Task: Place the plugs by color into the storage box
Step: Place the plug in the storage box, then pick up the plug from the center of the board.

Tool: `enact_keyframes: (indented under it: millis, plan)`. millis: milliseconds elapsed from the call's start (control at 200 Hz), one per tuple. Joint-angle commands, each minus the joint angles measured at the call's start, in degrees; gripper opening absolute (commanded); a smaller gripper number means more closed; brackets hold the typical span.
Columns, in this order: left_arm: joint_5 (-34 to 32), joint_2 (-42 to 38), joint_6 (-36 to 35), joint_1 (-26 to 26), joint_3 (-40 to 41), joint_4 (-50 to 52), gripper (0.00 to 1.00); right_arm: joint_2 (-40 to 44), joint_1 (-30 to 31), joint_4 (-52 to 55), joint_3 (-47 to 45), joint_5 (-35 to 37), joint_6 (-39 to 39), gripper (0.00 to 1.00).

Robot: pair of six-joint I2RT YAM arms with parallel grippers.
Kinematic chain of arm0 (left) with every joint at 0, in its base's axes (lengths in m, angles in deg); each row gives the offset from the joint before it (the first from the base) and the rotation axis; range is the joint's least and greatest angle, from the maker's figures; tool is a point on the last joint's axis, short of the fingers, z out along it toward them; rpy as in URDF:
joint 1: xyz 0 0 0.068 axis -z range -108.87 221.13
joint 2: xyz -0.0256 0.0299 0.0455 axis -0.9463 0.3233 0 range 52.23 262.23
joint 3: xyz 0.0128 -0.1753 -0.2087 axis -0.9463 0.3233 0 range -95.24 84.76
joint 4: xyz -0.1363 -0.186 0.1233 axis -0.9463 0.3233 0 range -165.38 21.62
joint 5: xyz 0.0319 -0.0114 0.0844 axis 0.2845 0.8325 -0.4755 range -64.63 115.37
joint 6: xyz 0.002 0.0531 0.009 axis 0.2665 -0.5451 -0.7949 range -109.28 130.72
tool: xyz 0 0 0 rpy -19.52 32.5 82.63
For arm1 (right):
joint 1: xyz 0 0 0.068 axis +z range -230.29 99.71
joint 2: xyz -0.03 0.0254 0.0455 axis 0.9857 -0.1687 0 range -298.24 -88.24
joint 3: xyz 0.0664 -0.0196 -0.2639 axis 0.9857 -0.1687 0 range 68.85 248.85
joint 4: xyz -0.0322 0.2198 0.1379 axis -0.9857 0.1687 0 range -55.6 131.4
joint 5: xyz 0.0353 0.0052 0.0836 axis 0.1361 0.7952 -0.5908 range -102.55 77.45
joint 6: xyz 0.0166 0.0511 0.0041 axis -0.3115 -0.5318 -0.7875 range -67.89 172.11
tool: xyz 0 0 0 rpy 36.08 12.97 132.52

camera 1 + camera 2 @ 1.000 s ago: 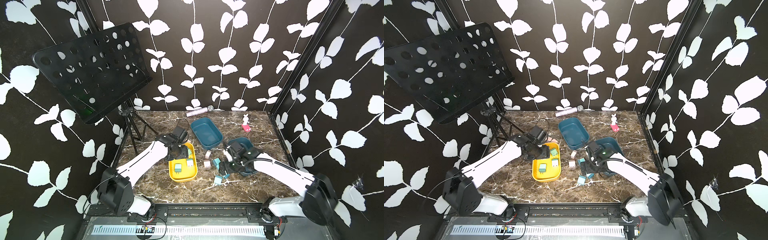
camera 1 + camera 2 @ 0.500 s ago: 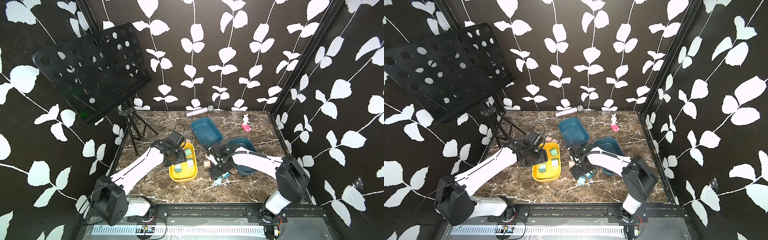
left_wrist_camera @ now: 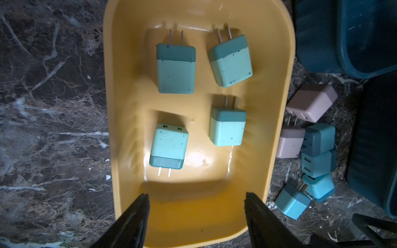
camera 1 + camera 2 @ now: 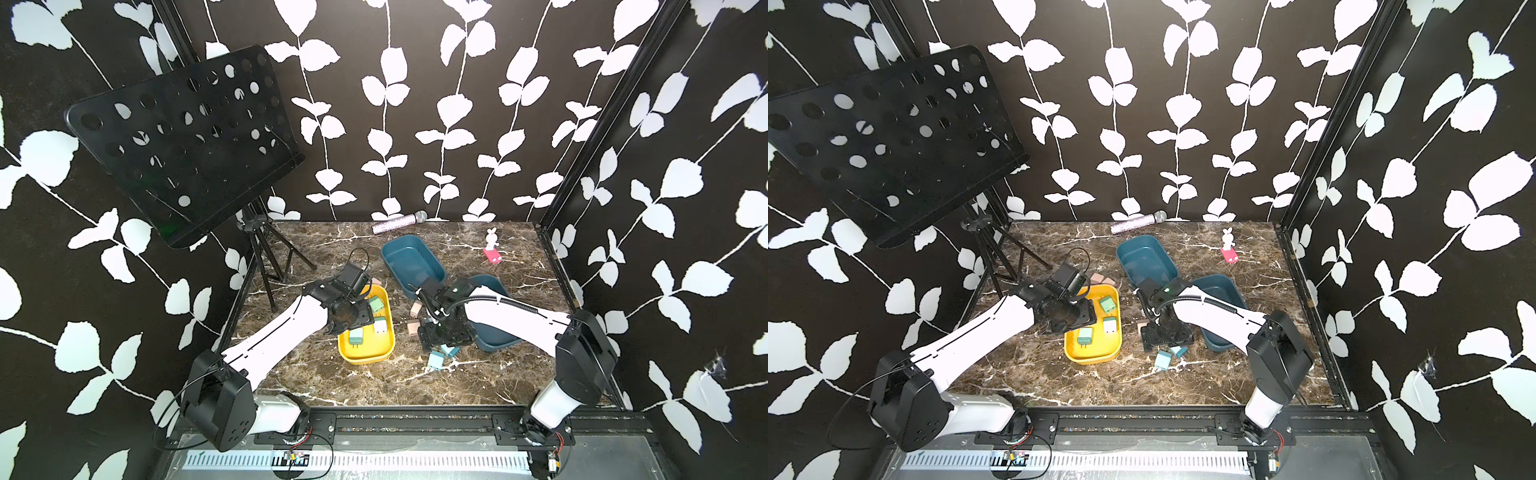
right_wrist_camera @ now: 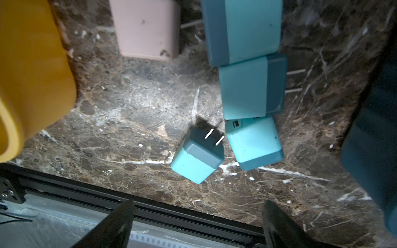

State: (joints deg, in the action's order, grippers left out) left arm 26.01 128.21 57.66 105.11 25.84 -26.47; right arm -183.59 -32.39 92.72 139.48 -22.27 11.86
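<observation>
The left fingers (image 3: 133,219) and right fingers (image 5: 113,225) are being held apart; the light blue plugs (image 5: 251,88) being hovered over are touching, so two could be pinched or scattered

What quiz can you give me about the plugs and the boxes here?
1. How many green plugs lie in the yellow box?
2. True or false: the blue plugs are inside the yellow box.
3. The right gripper is: A) shut on a green plug; B) open and empty, near the blue plugs; C) down inside the yellow box.
Key: 1. Four. 2. False, they lie on the table. 3. B.
</observation>
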Motion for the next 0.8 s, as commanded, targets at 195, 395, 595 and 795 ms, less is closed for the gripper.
enact_keyframes:
  millis: [195, 395, 595, 795]
  plan:
    - [1.7, 0.9, -2.8, -0.1, 0.6, -0.9, 0.72, -1.0, -1.8, -8.1, -6.4, 0.2, -8.5, 0.89]
    - [2.1, 1.2, -3.8, -0.2, 0.4, -0.9, 0.71, -1.0, -1.4, -9.8, -6.5, -3.0, -8.4, 0.86]
    - [2.4, 1.2, -3.9, -0.2, 1.3, -1.8, 0.71, -0.4, 0.4, -12.7, -7.7, -7.3, -14.8, 0.82]
    - [3.4, 2.1, -3.5, -0.2, 2.7, -4.0, 0.71, -1.2, 0.7, -16.8, -10.8, -9.3, -18.7, 0.79]
